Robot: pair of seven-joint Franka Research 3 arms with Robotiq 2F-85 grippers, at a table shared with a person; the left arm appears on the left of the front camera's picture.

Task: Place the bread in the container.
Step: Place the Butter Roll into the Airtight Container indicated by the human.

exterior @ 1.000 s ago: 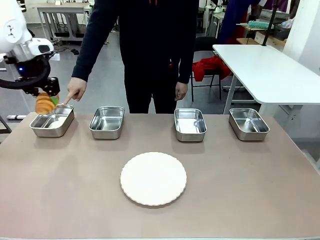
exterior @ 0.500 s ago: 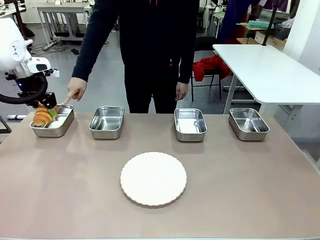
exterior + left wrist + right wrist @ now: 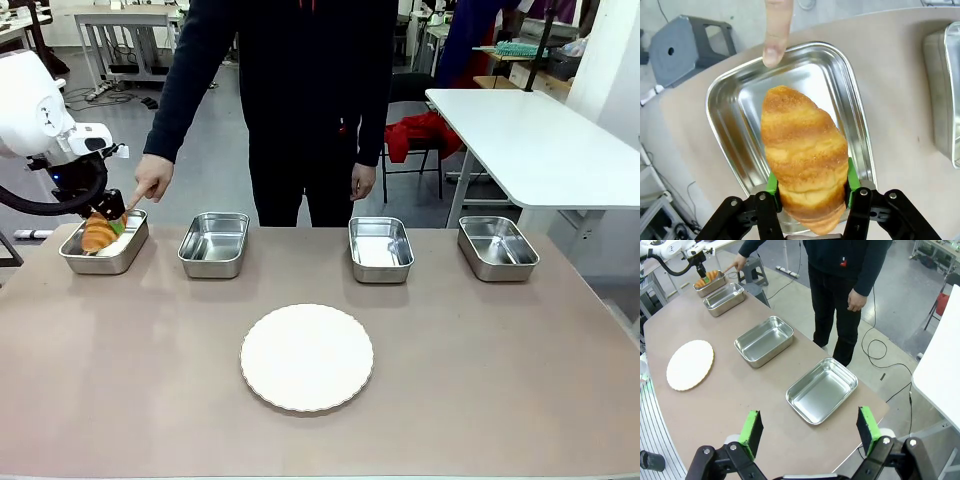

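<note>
The bread (image 3: pixel 97 236) is a golden-brown croissant, and my left gripper (image 3: pixel 105 222) is shut on it, green pads pinching its near end. In the left wrist view the bread (image 3: pixel 805 155) hangs from the gripper (image 3: pixel 810 187) low over the inside of the container (image 3: pixel 810 85), the leftmost steel pan (image 3: pixel 110 262). Whether it touches the pan's bottom I cannot tell. The person's pointing finger (image 3: pixel 776 35) rests at that pan's far rim. My right gripper (image 3: pixel 810 432) is open above the table's right end and holds nothing.
Three more steel pans (image 3: pixel 213 243) (image 3: pixel 380 248) (image 3: pixel 497 247) stand in a row along the far edge. A white scalloped plate (image 3: pixel 307 357) lies mid-table. The person (image 3: pixel 300 100) stands at the far side, and a white table (image 3: pixel 540 140) is at the back right.
My left gripper has come down and a little to the right with the bread, from beside the leftmost pan's left rim to over its inside. The pointing finger stays.
</note>
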